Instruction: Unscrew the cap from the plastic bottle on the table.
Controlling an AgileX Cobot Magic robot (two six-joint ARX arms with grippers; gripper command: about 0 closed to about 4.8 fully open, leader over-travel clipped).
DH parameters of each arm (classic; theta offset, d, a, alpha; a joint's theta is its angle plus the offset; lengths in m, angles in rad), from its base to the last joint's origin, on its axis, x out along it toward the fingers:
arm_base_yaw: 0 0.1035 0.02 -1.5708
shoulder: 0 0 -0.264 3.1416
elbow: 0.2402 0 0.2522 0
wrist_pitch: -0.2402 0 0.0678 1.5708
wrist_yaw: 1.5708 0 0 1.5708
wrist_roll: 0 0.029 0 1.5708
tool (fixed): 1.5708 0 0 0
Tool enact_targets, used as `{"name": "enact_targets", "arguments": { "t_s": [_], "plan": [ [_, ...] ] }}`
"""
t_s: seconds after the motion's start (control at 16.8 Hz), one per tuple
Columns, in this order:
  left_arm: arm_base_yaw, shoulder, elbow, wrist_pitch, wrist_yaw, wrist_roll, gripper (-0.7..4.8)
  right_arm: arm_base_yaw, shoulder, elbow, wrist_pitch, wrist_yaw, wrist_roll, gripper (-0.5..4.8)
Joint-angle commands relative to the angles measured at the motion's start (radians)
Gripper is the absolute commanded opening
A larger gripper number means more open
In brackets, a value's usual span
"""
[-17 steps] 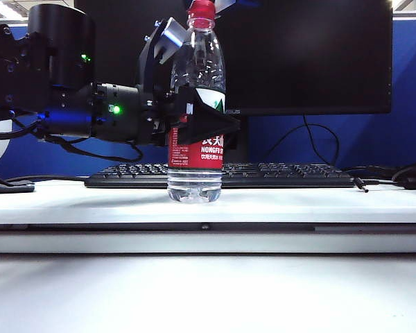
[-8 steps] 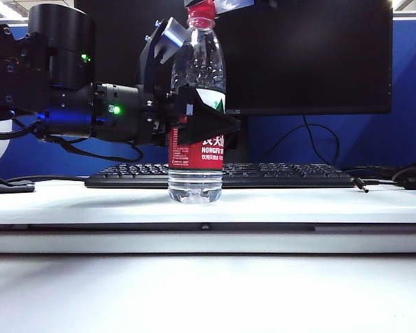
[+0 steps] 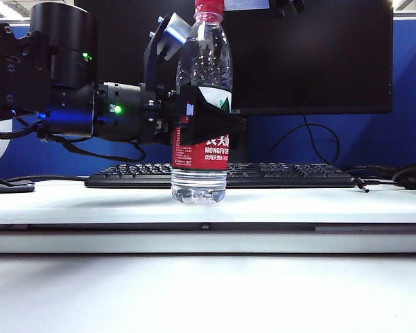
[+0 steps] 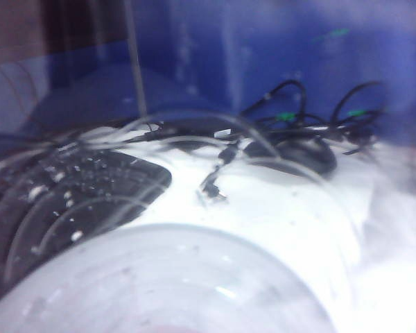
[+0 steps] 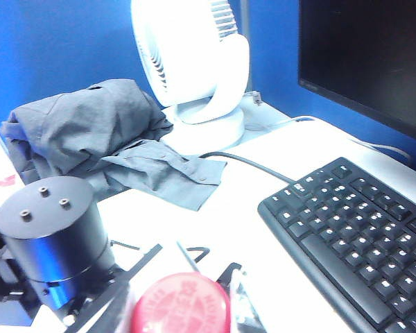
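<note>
The plastic bottle (image 3: pixel 204 66) stands upright on the raised ledge of the white table (image 3: pixel 319 205), its red label facing me. My left gripper (image 3: pixel 209 119) comes in level from the left and is shut on the bottle at the label, one black finger (image 3: pixel 218 125) in front. In the left wrist view the clear bottle (image 4: pixel 166 277) fills the near field. The red cap (image 3: pixel 209 7) sits on the neck at the frame's top edge. The right wrist view looks down on the cap (image 5: pixel 182 305). Dark parts of the right arm (image 3: pixel 286 5) show right of the cap; its fingers are not visible.
A black keyboard (image 3: pixel 277 173) and a dark monitor (image 3: pixel 305 55) stand behind the bottle. Cables (image 3: pixel 402 177) lie at the back right. A white fan (image 5: pixel 194 62) and a grey cloth (image 5: pixel 90 132) sit beyond the left arm's black motor housing (image 5: pixel 48 229).
The bottle has shifted slightly to the right and leans slightly more that way, with the left gripper still on it. The right arm's parts above the cap have moved right.
</note>
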Motion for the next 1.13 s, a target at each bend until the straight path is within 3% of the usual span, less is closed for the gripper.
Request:
{"name": "enact_targets", "arguments": {
  "t_s": [0.06, 0.36, 0.59, 0.77, 1.01, 1.13],
  "plan": [
    [0.002, 0.0, 0.002, 0.004, -0.019, -0.024, 2.95, 0.01, 0.033, -0.014, -0.125, -0.155, 0.011, 0.93],
    [0.002, 0.0, 0.002, 0.003, -0.013, -0.023, 2.95, -0.002, 0.074, -0.011, -0.125, -0.347, 0.024, 0.93],
    [0.002, 0.0, 0.002, 0.003, -0.013, -0.023, 2.95, -0.039, 0.075, 0.001, -0.135, -0.443, 0.025, 0.93],
    [0.002, 0.0, 0.002, 0.003, -0.001, -0.023, 2.95, -0.058, 0.076, 0.013, -0.135, -0.497, 0.028, 0.93],
    [0.002, 0.0, 0.002, 0.003, 0.001, -0.024, 2.95, -0.064, 0.086, 0.013, -0.115, -0.482, 0.03, 0.95],
    [0.002, 0.0, 0.002, 0.003, -0.002, -0.023, 2.95, -0.064, 0.085, 0.017, -0.083, -0.4, 0.03, 2.2]
  ]
}}
